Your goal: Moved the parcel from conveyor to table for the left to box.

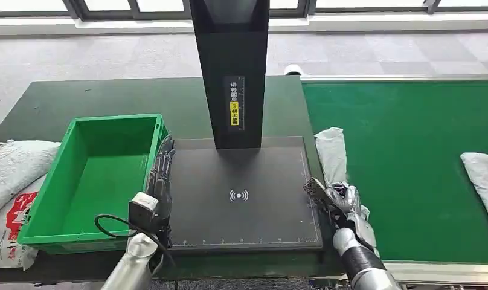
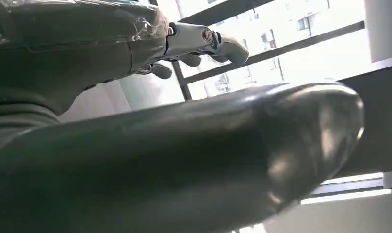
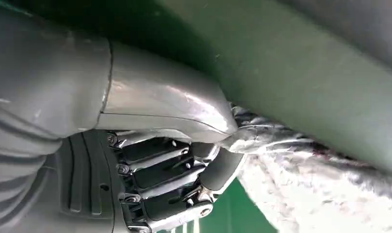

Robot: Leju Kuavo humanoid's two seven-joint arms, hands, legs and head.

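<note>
Parcel (image 1: 332, 154) in right hand (image 1: 335, 199); green box (image 1: 102, 181) empty.

The black post (image 1: 231, 66) rises from the far edge of the scanner pad (image 1: 244, 196), blocking the middle. The pad's surface lies open between the green bin (image 1: 102, 175) and the parcel (image 1: 333, 158).

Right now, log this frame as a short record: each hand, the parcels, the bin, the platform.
left hand: fingers straight, holding nothing, between bin and platform
right hand: grips a white parcel at the conveyor's left edge
second parcel: lies on the belt, far right
green bin: empty
black platform: bare
white sack: left of the bin
</note>
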